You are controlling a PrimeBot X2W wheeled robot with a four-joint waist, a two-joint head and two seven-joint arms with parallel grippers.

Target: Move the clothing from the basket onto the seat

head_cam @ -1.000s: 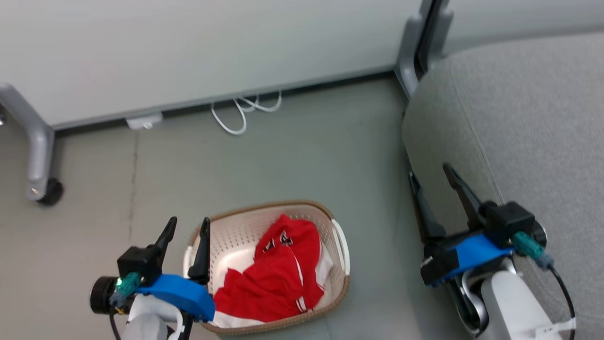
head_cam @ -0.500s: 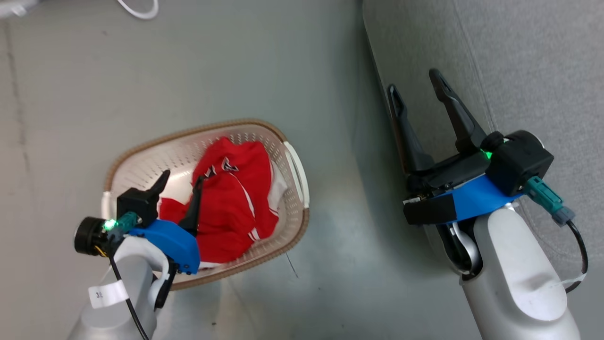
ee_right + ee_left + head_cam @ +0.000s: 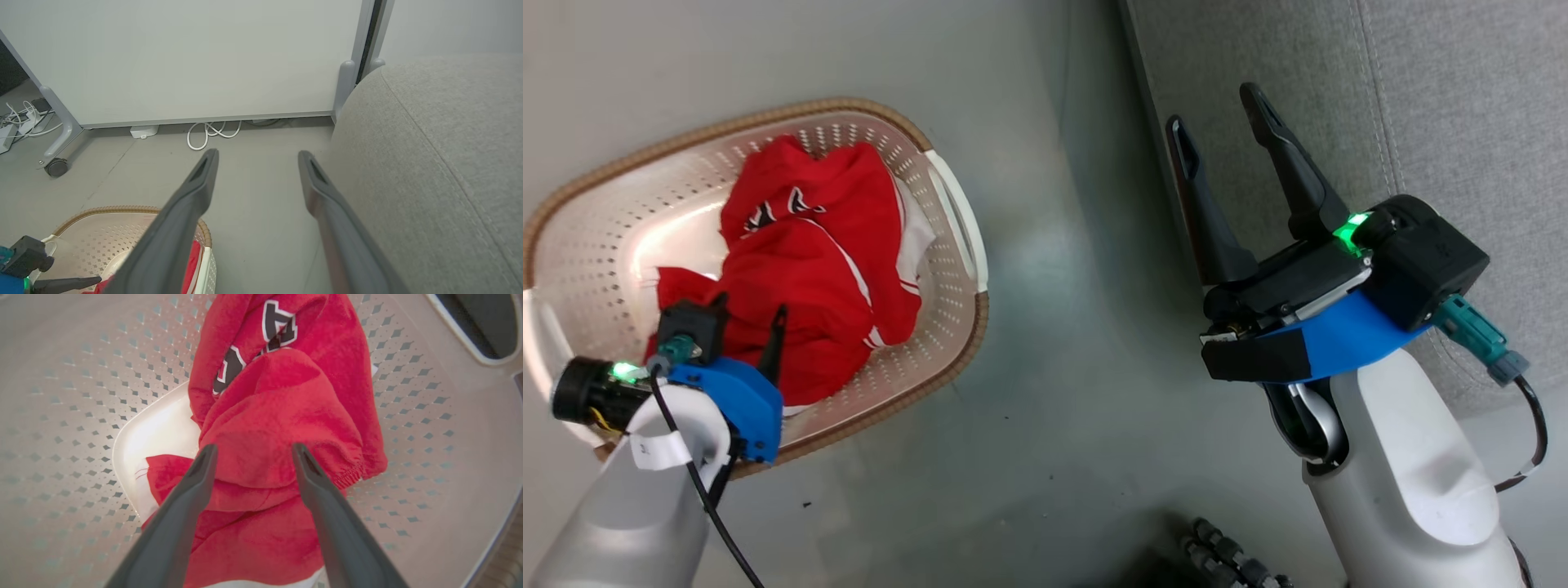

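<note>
1 clothing (image 3: 278, 428) fold between left gripper (image 3: 254, 449) fingers, wrist view

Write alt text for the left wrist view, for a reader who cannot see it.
The open left gripper points into the cream perforated basket, its two dark fingers framing a bunched fold of red clothing. Black-and-white lettering shows higher up.

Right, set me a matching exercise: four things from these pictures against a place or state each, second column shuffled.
1. clothing
2. basket
3. left gripper
4. right gripper

A. open, beside the grey seat
B. red, heaped inside the basket
C. open, fingers either side of a red fold
D. cream with a brown rim, on the floor

Pairs: 1-B, 2-D, 3-C, 4-A
</note>
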